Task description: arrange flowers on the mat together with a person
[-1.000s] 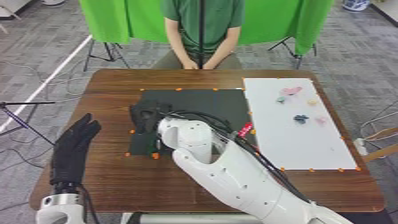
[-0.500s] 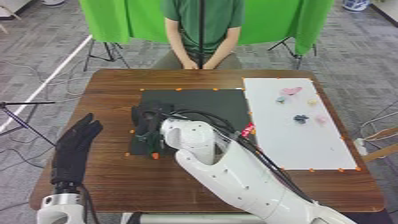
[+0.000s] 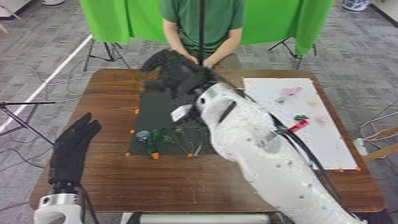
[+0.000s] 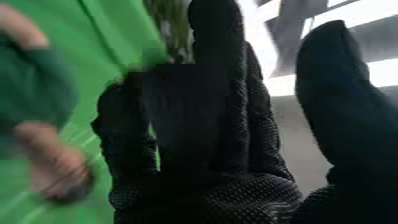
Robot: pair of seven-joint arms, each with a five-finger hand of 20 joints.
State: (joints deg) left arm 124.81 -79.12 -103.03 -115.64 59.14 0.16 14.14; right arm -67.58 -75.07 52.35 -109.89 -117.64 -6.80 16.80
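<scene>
1. So, left hand (image 3: 71,150): left side, over the near left part of the brown table (image 3: 115,182), fingers straight and close together, nothing clamped.
2. Black mat (image 3: 154,111): middle of table, left of the white sheet. Right hand and arm cover part of it.
3. Orange bits (image 3: 155,156): along the mat's left and near edges.
4. Green flower (image 3: 155,139): lying on the mat, near left part. Dark, exact shape hard to tell.
5. Thin stems (image 3: 187,146): on the mat, near edge, just right of the green flower.
6. Right hand (image 3: 182,77): over the far part of the mat and the table's far edge, blurry. Right wrist view has its fingers up and straight, thumb well apart from them, nothing clamped.
7. Right arm (image 3: 258,150): slants from near right up to the far middle, across the mat and the sheet's left side.
8. Red tag (image 3: 299,125): by the black cables on the right arm.
9. White sheet (image 3: 315,150): right side of table. Dark teal flower (image 3: 301,117) around its middle, beside the arm. Pale pink flower (image 3: 322,121) just right of that. Bigger pink flower (image 3: 291,91) at the far part, small pale green flower (image 3: 280,100) just nearer.
</scene>
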